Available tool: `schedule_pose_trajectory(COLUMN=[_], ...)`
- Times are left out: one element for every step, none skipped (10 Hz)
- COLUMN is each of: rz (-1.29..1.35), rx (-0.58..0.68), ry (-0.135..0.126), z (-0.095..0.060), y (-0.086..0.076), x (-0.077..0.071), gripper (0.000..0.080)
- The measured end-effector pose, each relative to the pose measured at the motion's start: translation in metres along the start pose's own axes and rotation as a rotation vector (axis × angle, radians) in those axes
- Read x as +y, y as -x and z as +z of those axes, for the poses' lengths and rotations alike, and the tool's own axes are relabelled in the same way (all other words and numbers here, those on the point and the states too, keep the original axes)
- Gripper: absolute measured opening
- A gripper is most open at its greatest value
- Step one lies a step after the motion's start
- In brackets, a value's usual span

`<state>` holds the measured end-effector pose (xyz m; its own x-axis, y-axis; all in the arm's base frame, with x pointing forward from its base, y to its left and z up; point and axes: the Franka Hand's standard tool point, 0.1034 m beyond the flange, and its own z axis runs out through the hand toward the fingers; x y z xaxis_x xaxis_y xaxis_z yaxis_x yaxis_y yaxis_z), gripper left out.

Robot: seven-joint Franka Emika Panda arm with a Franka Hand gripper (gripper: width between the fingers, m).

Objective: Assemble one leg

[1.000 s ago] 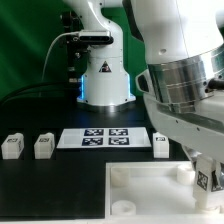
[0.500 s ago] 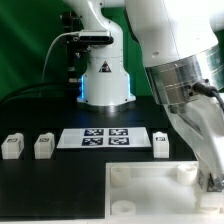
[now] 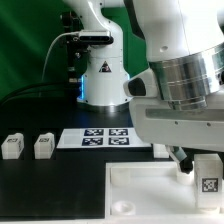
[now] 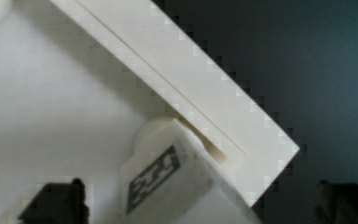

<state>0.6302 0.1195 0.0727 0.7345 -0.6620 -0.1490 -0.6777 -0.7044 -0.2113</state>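
Observation:
The leg point(image 3: 207, 178), a white block with a black-and-white tag, stands upright at the near corner of the white tabletop point(image 3: 140, 192), on the exterior view's right. My gripper point(image 3: 204, 162) reaches down over it. In the wrist view the leg point(image 4: 167, 178) stands between the two dark fingertips point(image 4: 51, 202), with a gap on each side, so my gripper point(image 4: 197, 208) is open around it. The tabletop's edge point(image 4: 176, 75) runs diagonally past the leg. Whether the leg's foot sits in a corner socket is hidden.
Two more legs point(image 3: 12, 146) point(image 3: 43, 146) stand on the black table at the exterior view's left. A third point(image 3: 160, 150) is partly hidden behind my arm. The marker board point(image 3: 95, 137) lies between them. The robot base point(image 3: 104, 80) is behind.
My wrist has turned over the leg, swinging to the exterior view's right and then back. The leg has stayed at the tabletop's corner, its tag now facing the exterior camera more squarely.

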Motion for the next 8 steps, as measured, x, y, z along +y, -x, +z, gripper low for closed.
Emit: schedule_pose_trajectory(rz=[-0.064,-0.219,-0.499,-0.545,-0.502,-0.503,-0.384,-0.302], rx=[0.000,0.002,0.027,0.029,0.029,0.029,0.027,0.028], ry=[0.000,0.010,0.069,0.066,0.065,0.065,0.054,0.056], z=[0.0000,0.0001,-0.0009,-0.0002,0.0000,0.0002,0.0006,0.0012], y=[0.0002,-0.0008,-0.0077,-0.0080,-0.0078,-0.0077,-0.0061,-0.0065], x=[-0.0002,0.0009,-0.0001,0.0000,0.0001,0.0001,-0.0012,0.0010], gripper=[0.0649,0.0649,0.0649,0.0649,0.0629,0.0500,0.0500,0.0315])
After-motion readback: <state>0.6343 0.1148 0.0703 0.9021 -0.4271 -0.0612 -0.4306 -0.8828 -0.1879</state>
